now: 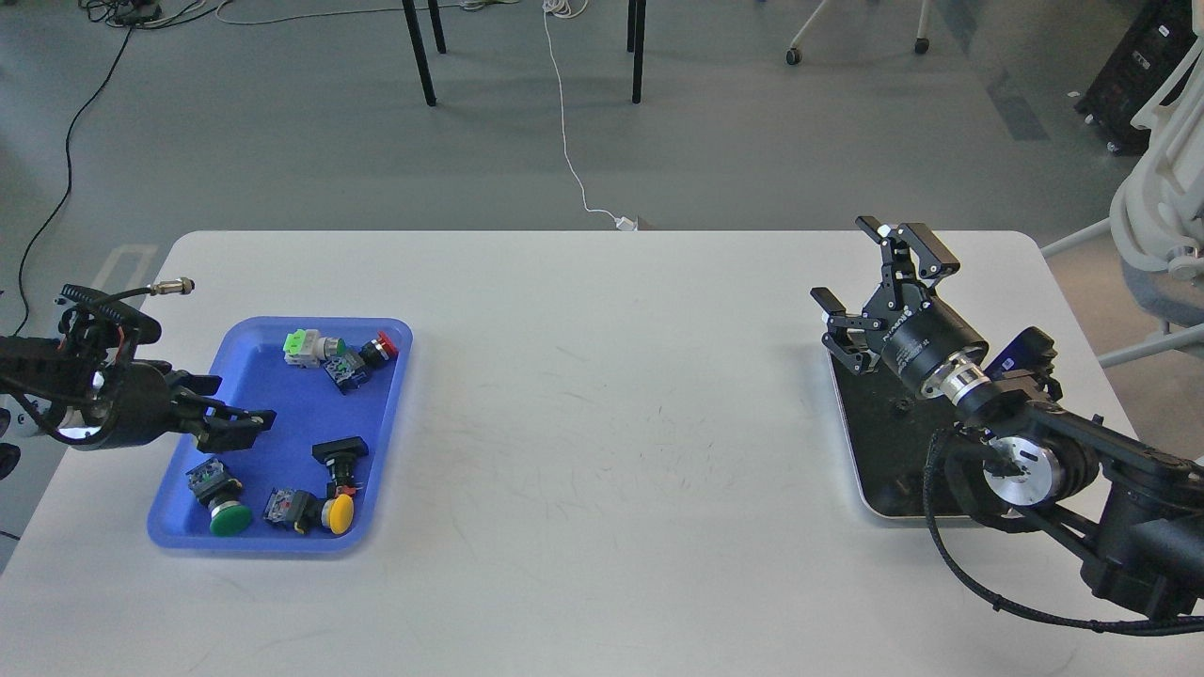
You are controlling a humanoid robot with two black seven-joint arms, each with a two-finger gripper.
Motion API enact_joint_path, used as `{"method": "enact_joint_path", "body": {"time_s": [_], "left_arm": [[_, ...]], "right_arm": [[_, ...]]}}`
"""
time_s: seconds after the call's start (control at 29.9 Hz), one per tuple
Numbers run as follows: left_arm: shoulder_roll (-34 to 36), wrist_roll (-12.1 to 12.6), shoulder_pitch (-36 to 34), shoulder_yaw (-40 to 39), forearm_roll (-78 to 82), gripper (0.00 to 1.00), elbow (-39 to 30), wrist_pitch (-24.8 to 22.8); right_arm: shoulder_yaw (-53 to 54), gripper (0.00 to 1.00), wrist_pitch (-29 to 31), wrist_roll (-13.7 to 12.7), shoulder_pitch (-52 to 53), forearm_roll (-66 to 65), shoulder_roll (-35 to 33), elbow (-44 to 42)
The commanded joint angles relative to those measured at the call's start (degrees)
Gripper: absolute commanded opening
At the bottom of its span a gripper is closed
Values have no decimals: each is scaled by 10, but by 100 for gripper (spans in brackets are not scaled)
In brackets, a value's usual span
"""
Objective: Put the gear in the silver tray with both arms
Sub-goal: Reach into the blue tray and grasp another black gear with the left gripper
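Note:
The silver tray (901,514) lies at the table's right side, with a dark bottom, mostly covered by my right arm. My right gripper (880,268) is open and empty, fingers spread above the tray's far end. My left gripper (237,404) hangs over the left side of a blue plastic tray (282,547), fingers apart, holding nothing. The blue tray holds several push-button parts: a green-capped one (229,517), a yellow-capped one (337,512), a black one (340,453), a red one (381,346) and a green-white one (306,346). The green-capped one lies nearer the tray's front edge than my left fingers.
The white table (602,395) spans the view. A cable connector (174,286) sticks out above my left arm. Chair legs and a white cable (564,122) are on the floor beyond the table. A white chair (1162,216) stands at the right.

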Motion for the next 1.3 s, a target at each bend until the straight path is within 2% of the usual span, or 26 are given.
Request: {"method": "enact_joint_path", "body": {"time_s": [0.0,0.43,0.57,0.7,0.87,1.07,1.27], "left_arm": [[-12,0,1,1,1,77,3,1],[-32,0,1,17,-1,62,39,2],[-41,0,1,17,0,48,49,2],[-43,0,4,17,1,27,63,3],[-43,0,1,17,0,17,64,5],[-38,0,-13,10,-6,16,50,6],[25,0,-109,10,-61,17,-60,3]], "right_arm": [[0,97,0,0,0,0,0,1],[0,97,-1,0,-2,0,0,0],[1,97,-1,0,-2,0,-1,1],[0,97,-1,0,-5,0,-3,1],[0,97,-1,0,-7,0,-4,1],[1,97,-1,0,-7,0,-4,2],[5,97,-1,0,-7,1,-7,2]]}}
